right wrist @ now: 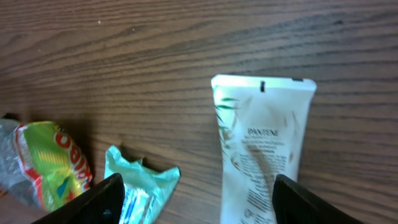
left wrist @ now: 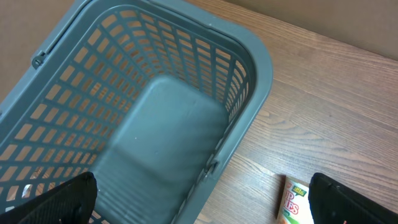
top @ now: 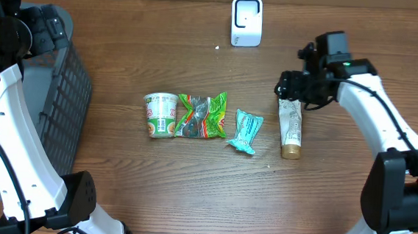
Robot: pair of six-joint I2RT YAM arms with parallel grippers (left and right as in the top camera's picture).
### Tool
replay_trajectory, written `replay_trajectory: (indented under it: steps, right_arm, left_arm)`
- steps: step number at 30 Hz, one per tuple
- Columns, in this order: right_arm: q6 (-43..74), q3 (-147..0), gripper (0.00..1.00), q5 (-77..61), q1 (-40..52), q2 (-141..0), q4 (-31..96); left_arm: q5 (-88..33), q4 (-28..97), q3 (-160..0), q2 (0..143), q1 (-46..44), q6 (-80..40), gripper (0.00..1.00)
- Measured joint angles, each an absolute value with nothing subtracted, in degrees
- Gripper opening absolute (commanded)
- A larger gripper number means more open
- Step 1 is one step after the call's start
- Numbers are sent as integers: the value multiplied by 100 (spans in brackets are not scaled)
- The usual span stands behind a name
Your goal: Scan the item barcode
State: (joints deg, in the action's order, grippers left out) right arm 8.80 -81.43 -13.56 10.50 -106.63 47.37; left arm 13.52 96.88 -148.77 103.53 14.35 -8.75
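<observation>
White tube [right wrist: 261,143], teal packet [top: 246,131], grey lattice basket [left wrist: 261,68].

Soft, even light falls from above on the wooden table [top: 189,197], bright but without harsh glare, and shadows there are short and faint. The left wrist view is sharper, the lattice of the grey basket [left wrist: 261,68] clear. In the right wrist view the wood grain is softer, and print on the white tube [right wrist: 261,137] looks slightly blurred.

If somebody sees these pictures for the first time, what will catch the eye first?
A row of four items lies mid-table: noodle cup, green bag, teal packet, white tube. The right gripper hovers over the tube's flat end; a grey basket stands at the left.
</observation>
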Motion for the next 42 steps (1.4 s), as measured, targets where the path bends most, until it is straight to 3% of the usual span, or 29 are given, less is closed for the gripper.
replay_trajectory:
  steps: [9,14,22,33,42]
  right_arm:
    - [1098,-8143,71,-805,2123,-10833,4185]
    - [1525,-8143,65,-718,2102,-11450,4003]
    - [2314,-8141,65,43,2060,-11778,4010]
    - [3175,-8169,64,609,1170,-11778,4915]
    - [2821,-9474,66,331,556,-11782,6884]
  left_arm:
    - [1352,9686,-14877,10353,1435,-875,100]
    - [1352,9686,-14877,10353,1435,-875,100]
    - [1352,9688,-14877,10353,1435,-878,100]
    - [1354,9686,-14877,10353,1435,-878,100]
    - [1352,9686,-14877,10353,1435,-875,100]
